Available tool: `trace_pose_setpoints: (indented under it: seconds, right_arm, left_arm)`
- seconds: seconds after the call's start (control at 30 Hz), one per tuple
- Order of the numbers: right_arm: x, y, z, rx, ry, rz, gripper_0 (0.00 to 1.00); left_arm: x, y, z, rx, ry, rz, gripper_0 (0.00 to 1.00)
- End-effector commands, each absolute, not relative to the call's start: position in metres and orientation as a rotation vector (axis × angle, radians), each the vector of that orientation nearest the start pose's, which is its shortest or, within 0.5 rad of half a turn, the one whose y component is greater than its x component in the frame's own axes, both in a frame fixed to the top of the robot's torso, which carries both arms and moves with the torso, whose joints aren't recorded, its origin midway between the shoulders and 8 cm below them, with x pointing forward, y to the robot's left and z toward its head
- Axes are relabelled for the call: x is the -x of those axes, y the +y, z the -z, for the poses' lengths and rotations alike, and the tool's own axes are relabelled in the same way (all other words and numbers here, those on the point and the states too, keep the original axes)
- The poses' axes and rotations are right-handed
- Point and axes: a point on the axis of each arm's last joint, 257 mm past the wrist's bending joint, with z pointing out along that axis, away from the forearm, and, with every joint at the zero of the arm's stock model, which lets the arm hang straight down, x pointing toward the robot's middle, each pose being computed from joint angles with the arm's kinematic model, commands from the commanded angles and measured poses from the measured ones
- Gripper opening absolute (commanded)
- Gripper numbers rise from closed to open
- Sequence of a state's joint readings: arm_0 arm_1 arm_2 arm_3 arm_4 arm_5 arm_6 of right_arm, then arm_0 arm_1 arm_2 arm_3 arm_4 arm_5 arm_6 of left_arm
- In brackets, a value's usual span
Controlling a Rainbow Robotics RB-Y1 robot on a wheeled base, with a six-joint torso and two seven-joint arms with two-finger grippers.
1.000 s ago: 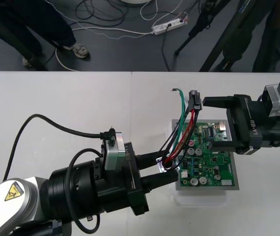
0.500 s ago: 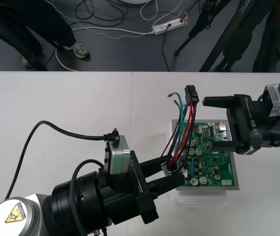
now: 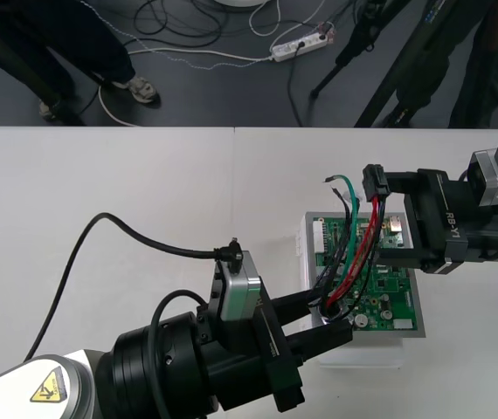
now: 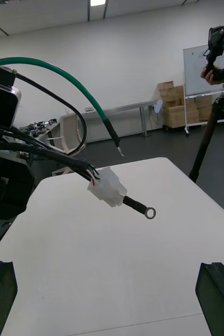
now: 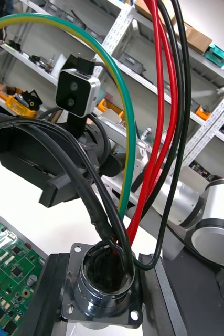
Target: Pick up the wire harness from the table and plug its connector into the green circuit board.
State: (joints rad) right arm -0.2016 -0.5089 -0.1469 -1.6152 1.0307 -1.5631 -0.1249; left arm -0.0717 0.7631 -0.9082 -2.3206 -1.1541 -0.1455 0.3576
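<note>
L gripper (image 3: pixel 326 318) clamped on the harness's round metal socket (image 5: pixel 104 287), flange sitting between its fingers. It holds the socket just above the near-left part of the green circuit board (image 3: pixel 391 290). Wires (image 3: pixel 354 253) (red, blk, grn) rise from the socket and arch over the board toward its far side.

R gripper (image 3: pixel 395 220) sits over the board's right part, fingers wide apart, nothing in them. Black plug (image 3: pixel 373 184) hangs in the air at the wire ends, just beside the tip of R gripper's far finger, not between the jaws.

Status: pickup done, harness fully off the table (image 3: pixel 144 201). Plug not in the board.

Left to do, as judged: R gripper takes the plug, then orients + seats it in a board header. Which header: can't tell.
</note>
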Motion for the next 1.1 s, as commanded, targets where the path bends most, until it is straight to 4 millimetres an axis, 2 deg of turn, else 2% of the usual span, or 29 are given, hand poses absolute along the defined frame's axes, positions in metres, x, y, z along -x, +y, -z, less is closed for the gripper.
trace_pose_setpoints:
  seconds: [0.03,0.57,0.9,1.1]
  right_arm:
    - [-0.347,-0.128,0.067,1.213,1.026,-1.068,1.0]
    - [-0.344,-0.143,0.059,1.236,1.036,-1.06,1.0]
    - [-0.335,-0.148,0.052,1.255,1.027,-1.101,1.0]
    - [-0.332,-0.152,0.043,1.242,1.009,-1.119,1.0]
  left_arm:
    - [-0.221,-0.083,0.083,-0.77,1.388,1.309,0.0]
    - [-0.2,-0.076,0.088,-0.936,1.411,1.44,0.0]
    - [-0.201,-0.063,0.094,-1.08,1.409,1.528,0.0]
    - [-0.197,-0.058,0.086,-1.15,1.435,1.611,0.0]
